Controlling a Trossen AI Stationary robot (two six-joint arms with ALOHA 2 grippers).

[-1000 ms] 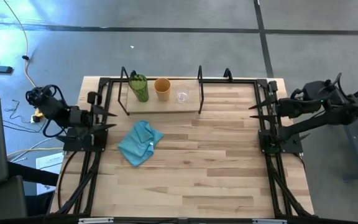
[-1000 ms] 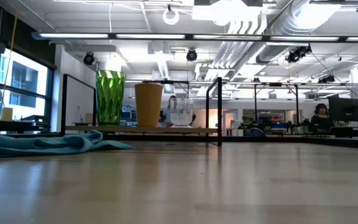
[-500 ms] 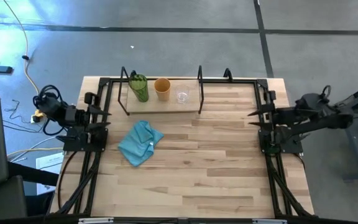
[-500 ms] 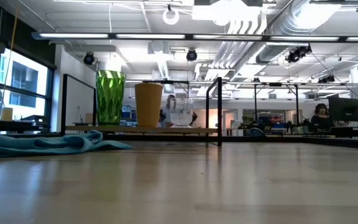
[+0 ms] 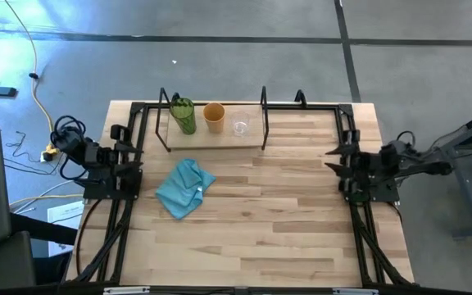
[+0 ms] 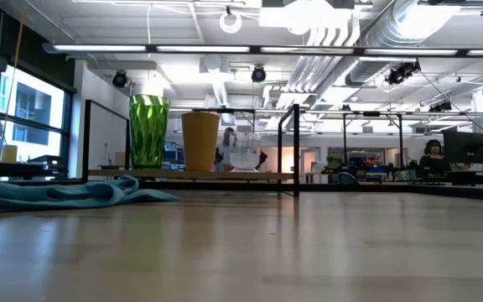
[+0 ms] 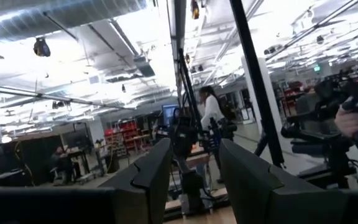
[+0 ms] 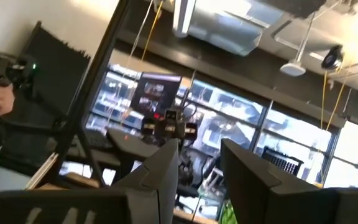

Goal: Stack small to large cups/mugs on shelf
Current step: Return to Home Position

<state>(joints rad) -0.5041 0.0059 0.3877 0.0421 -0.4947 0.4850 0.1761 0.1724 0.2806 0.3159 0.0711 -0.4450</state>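
Green cup (image 5: 183,115), orange cup (image 5: 214,115), glass cup (image 5: 240,127) upright on shelf (image 5: 220,142). Left gripper (image 7: 194,149), right gripper (image 8: 201,147) at sides of table (image 5: 285,221) — fingers parted, empty. Risk: inward arm swing striking shelf frame, toppling cups.

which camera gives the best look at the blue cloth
The high view: the cloth shows whole, crumpled, on the table in front of the shelf. In the low view the cloth lies edge-on, a flat strip. Neither wrist view shows it.
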